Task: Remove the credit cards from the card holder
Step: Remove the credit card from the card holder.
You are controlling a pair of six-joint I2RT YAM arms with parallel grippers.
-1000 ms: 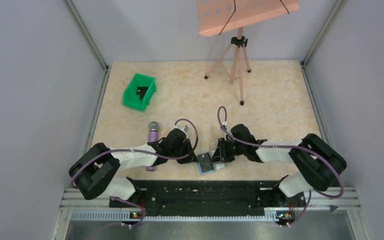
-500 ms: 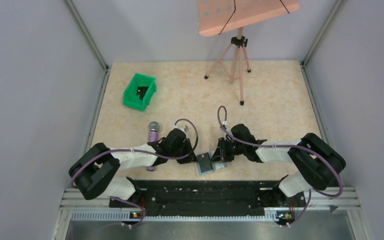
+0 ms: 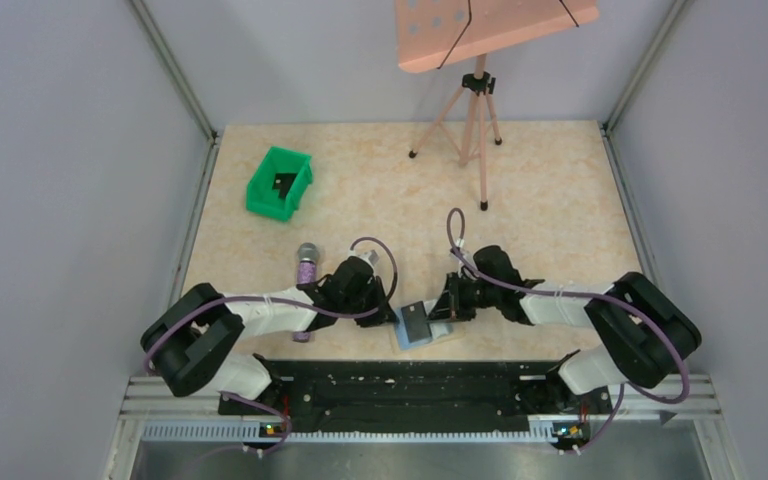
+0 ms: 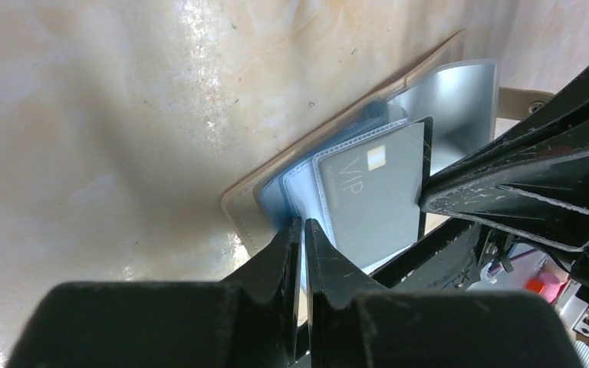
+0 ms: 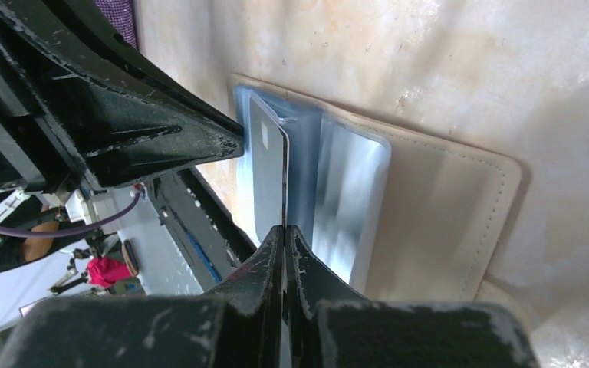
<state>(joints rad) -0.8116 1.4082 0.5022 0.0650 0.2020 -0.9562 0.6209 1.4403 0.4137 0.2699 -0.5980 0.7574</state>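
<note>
The card holder (image 3: pixel 440 336) lies open near the table's front edge, with a beige outer face (image 5: pixel 445 222) and light blue plastic sleeves (image 4: pixel 280 195). A grey credit card (image 3: pixel 416 322) marked VIP (image 4: pixel 368 199) stands partly out of a sleeve. My left gripper (image 3: pixel 396 316) is shut on the left edge of a blue sleeve (image 4: pixel 304 224). My right gripper (image 3: pixel 444 310) is shut on the near edge of the grey card (image 5: pixel 268 169), pinching it at the fingertips (image 5: pixel 284 228). The two grippers face each other across the holder.
A purple microphone (image 3: pixel 306 270) lies left of the left gripper. A green bin (image 3: pixel 279 183) stands at the back left. A pink tripod stand (image 3: pixel 479 120) stands at the back centre. The black base rail (image 3: pixel 410 385) runs just below the holder.
My right arm has moved slightly to the right, and the grey card with it. The left gripper has stayed on the holder's sleeve.
</note>
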